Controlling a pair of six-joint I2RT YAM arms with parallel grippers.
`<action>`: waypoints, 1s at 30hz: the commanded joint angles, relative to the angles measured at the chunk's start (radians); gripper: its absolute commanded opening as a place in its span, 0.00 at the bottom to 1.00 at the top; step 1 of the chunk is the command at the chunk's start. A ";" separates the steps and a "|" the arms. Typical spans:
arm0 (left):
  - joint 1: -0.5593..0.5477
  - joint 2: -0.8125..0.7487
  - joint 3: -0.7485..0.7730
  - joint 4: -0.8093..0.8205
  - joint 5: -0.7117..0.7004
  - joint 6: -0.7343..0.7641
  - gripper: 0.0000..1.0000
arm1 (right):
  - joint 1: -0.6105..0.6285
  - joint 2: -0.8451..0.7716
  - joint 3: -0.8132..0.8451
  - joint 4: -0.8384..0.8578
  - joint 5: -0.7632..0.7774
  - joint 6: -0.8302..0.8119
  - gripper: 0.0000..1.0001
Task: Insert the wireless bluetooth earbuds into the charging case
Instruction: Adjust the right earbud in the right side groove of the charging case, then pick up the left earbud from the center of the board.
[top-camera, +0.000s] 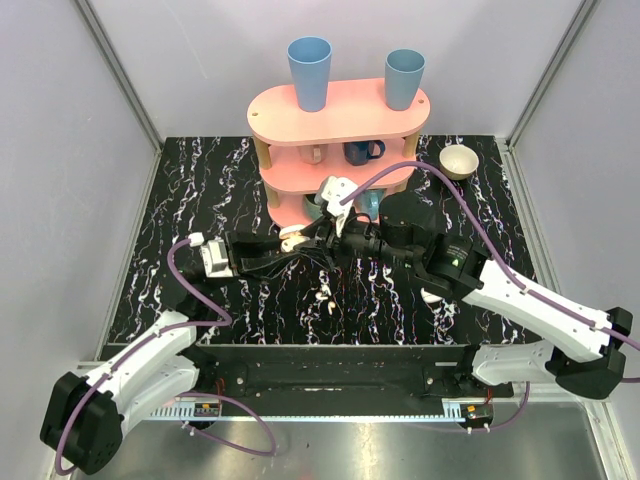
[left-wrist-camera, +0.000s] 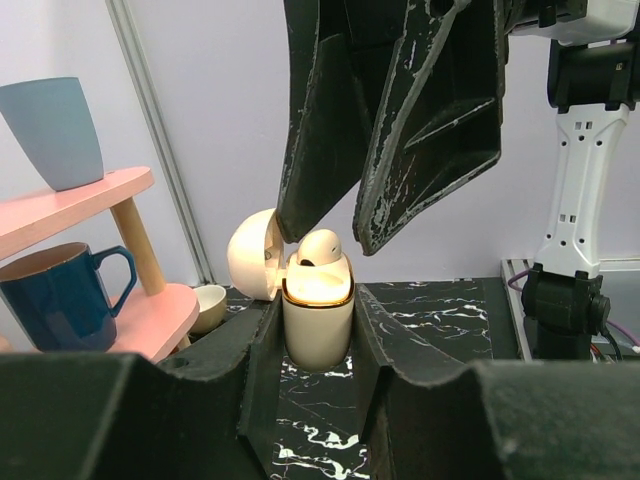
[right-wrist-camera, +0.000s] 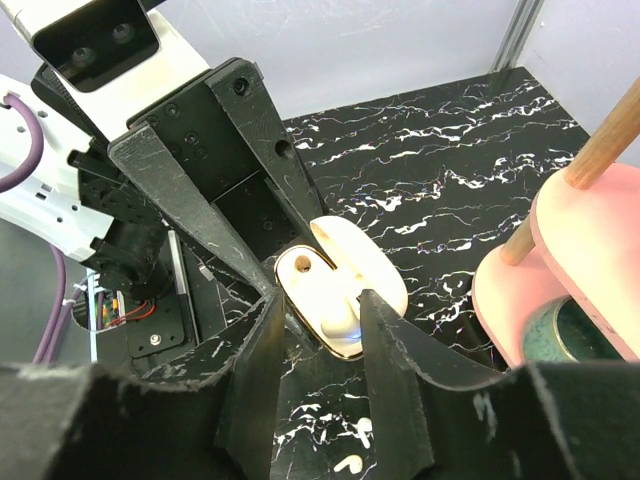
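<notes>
My left gripper (top-camera: 300, 241) (left-wrist-camera: 318, 350) is shut on the cream charging case (left-wrist-camera: 318, 325), holding it upright above the table with its lid (left-wrist-camera: 252, 255) swung open. The case also shows in the right wrist view (right-wrist-camera: 315, 290). One cream earbud (left-wrist-camera: 320, 248) (right-wrist-camera: 343, 316) sits in one slot of the case; the other slot (right-wrist-camera: 303, 264) is empty. My right gripper (top-camera: 326, 238) (right-wrist-camera: 322, 305) hangs right over the case, its fingers (left-wrist-camera: 400, 150) straddling the earbud with a gap, so it is open. A second earbud (top-camera: 325, 299) (right-wrist-camera: 348, 463) lies on the marble table below.
A pink three-tier shelf (top-camera: 340, 115) stands just behind the grippers, with two blue cups (top-camera: 309, 72) on top and mugs (left-wrist-camera: 60, 300) on its middle tier. A beige bowl (top-camera: 459, 160) sits at the back right. Grey walls enclose the table.
</notes>
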 joint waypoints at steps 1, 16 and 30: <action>-0.002 -0.017 0.036 0.054 0.031 0.005 0.00 | 0.008 0.005 0.034 0.027 0.012 -0.027 0.45; -0.002 -0.023 0.019 0.039 -0.024 0.021 0.00 | 0.008 -0.173 -0.066 0.159 0.145 -0.038 0.50; -0.002 -0.123 -0.030 -0.078 -0.256 0.096 0.00 | -0.173 -0.135 -0.230 0.033 0.396 0.464 0.68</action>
